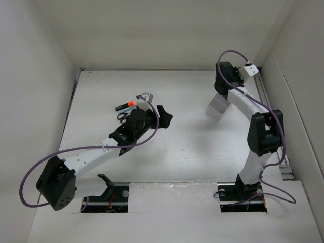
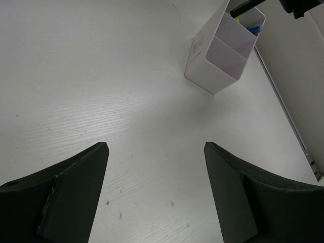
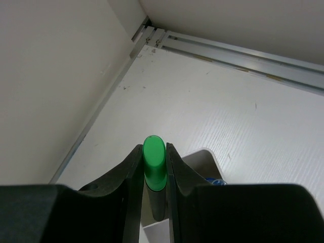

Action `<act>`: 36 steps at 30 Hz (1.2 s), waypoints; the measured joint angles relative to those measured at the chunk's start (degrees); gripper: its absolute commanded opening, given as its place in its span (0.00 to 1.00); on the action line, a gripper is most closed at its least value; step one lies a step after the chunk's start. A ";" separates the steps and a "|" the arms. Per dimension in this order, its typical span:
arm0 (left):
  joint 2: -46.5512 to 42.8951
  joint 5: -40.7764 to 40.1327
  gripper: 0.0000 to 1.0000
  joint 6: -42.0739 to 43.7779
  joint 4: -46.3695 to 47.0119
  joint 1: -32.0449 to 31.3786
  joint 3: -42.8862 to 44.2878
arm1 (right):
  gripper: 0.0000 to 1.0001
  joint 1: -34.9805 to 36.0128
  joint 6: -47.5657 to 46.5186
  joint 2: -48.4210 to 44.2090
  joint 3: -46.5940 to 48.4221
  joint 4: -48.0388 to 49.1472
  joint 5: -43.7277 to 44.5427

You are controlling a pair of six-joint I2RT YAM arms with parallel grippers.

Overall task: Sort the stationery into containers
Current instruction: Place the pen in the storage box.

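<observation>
My right gripper (image 3: pixel 153 151) is shut down narrow, and it is holding the black marker with the green end (image 3: pixel 153 161). My two fingers pinch it from both sides. The marker stands up straight with the green end on top. It is right over the white box (image 3: pixel 203 155). I cannot tell which half of the box it is over.

The white box (image 1: pixel 217 107) sits on the table (image 1: pixel 192 152), close to the far right corner. A wall in the middle splits it into two halves. A blue thing (image 2: pixel 255 30) pokes out of the half nearer that corner. The other half looks bare inside.

My left gripper (image 2: pixel 156 146) is wide open and holds nothing. Under it I see only bare table, a bit left of the middle. The box is well apart from it, over toward the right.

The orange-and-black marker (image 1: pixel 125 106) lies flat on the far half of the table, left of the middle. The scissors (image 1: pixel 123 116) lie just beside it, on the side closer to me. My left arm hides a bit of them. Both are near my left gripper, but it does not touch them.
</observation>
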 measured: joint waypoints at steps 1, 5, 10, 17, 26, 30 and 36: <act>0.02 0.00 0.73 -0.02 0.00 0.00 0.00 | 0.02 0.00 -0.02 0.46 0.31 -0.07 0.59; 0.15 0.04 0.73 0.00 -0.02 0.00 0.00 | 0.03 -0.04 -0.24 2.08 1.25 -0.55 2.29; 0.20 0.00 0.73 -0.02 -0.02 0.00 0.00 | 0.11 0.11 -0.37 2.45 1.57 -0.98 4.55; 0.20 -0.26 0.73 -0.02 -0.02 0.00 0.00 | 0.43 1.66 -0.31 2.73 2.10 -1.03 6.40; 0.20 -1.51 0.73 -0.02 -0.02 0.00 0.00 | 0.58 4.17 0.11 3.02 2.10 -1.81 6.88; 0.20 -3.74 0.71 -0.13 -0.07 0.00 0.00 | 0.47 4.37 2.69 1.20 1.44 -4.72 3.65; 4.33 -9.90 0.66 -2.95 -4.46 1.88 3.80 | 0.00 6.32 5.99 -18.16 -12.63 -2.60 -10.88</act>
